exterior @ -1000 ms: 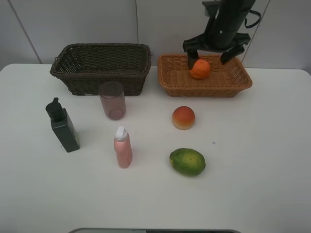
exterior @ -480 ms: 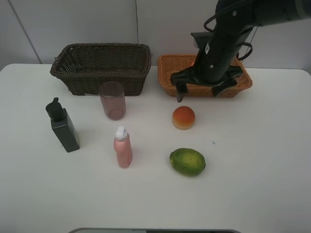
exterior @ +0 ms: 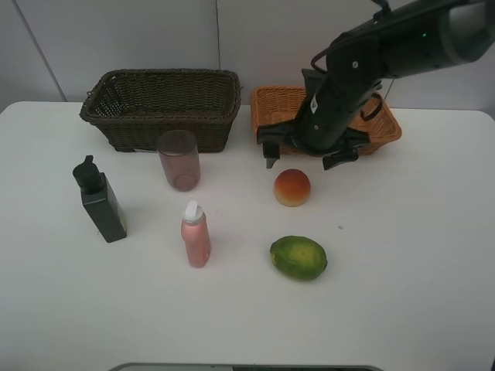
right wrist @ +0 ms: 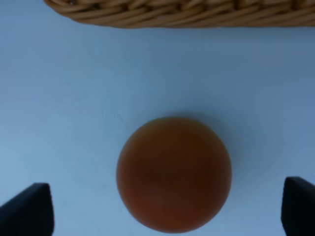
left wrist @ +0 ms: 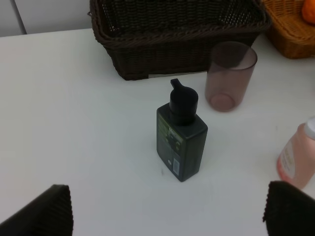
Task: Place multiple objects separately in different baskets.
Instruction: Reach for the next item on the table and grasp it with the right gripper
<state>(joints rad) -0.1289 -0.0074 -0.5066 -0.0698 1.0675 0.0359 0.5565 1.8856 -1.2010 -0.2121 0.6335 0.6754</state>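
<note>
Within the last second the right claw, jaws apart and empty, has swung out of the tan basket to hang over the red-yellow fruit on the surface. This suggests the orange is delivered and this fruit is next, with the green fruit, cup, pink bottle and pump bottle unsorted. The arm hides the orange in the high view, but the left wrist view shows the orange in that basket and the left claw spread wide and empty near the pump bottle. The right wrist view shows the fruit centred between the fingertips.
</note>
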